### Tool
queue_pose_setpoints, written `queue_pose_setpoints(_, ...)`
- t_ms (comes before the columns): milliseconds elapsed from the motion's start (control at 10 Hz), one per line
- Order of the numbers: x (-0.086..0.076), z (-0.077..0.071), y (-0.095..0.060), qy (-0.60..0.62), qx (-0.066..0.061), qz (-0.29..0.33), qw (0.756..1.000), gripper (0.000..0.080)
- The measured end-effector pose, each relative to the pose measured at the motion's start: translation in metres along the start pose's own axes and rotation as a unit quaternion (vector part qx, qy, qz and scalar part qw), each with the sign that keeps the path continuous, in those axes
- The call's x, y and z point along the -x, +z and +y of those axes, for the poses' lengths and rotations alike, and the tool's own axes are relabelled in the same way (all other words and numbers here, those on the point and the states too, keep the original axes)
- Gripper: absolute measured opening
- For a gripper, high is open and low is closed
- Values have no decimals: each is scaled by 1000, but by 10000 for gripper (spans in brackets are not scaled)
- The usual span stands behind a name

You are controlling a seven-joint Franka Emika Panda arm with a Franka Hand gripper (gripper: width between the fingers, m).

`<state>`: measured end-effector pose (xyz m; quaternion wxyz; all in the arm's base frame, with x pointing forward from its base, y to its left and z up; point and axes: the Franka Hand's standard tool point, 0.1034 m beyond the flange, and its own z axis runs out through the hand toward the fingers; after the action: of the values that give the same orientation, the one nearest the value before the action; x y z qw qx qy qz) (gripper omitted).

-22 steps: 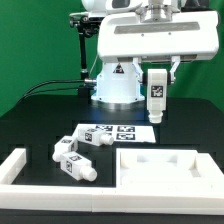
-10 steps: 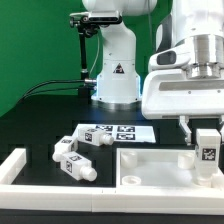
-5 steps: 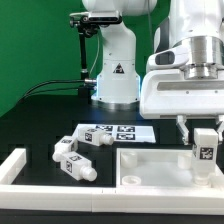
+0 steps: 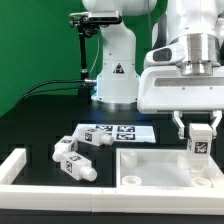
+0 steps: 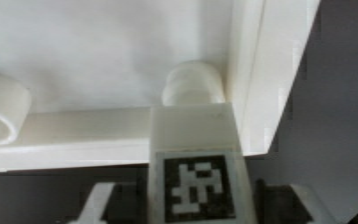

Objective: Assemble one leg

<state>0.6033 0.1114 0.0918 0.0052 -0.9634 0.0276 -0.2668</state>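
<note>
My gripper [image 4: 199, 132] is shut on a leg [image 4: 199, 155], a chunky white peg with a black-and-white tag, held upright over the right side of the large white tabletop [image 4: 150, 166] at the exterior view's right. In the wrist view the held leg [image 5: 194, 160] reaches out from between my fingers [image 5: 105, 200] toward the tabletop's inner corner [image 5: 105, 125], by its raised rim [image 5: 274, 70]. Whether the leg touches the tabletop cannot be told. Other legs [image 4: 76, 157] lie loose at the exterior view's left.
The marker board [image 4: 125, 130] lies flat behind the tabletop. A long white L-shaped bracket [image 4: 15, 170] lies at the exterior view's left front. The robot base [image 4: 115, 70] stands at the back. A round stub [image 5: 2, 105] rises inside the tabletop.
My gripper carried the leg from high at the back down to the tabletop's right side, then rose slightly in the last half second with the leg still held.
</note>
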Motion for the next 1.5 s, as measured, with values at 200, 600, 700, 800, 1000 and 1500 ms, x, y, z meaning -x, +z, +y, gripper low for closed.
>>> queue_pose_setpoints(200, -7, -2, 1, 0, -1, -1, 1000, 284)
queue_pose_setpoints(600, -13, 2, 8, -2, 2, 3, 1000, 284)
queue_pose_setpoints(700, -15, 1, 9, -3, 2, 5, 1000, 284)
queue_pose_setpoints(800, -16, -1, 11, -4, 1, 7, 1000, 284)
queue_pose_setpoints(1000, -15, -5, 15, -7, 0, 6, 1000, 284)
queue_pose_setpoints(1500, -4, -5, 24, -12, 3, 2, 1000, 284)
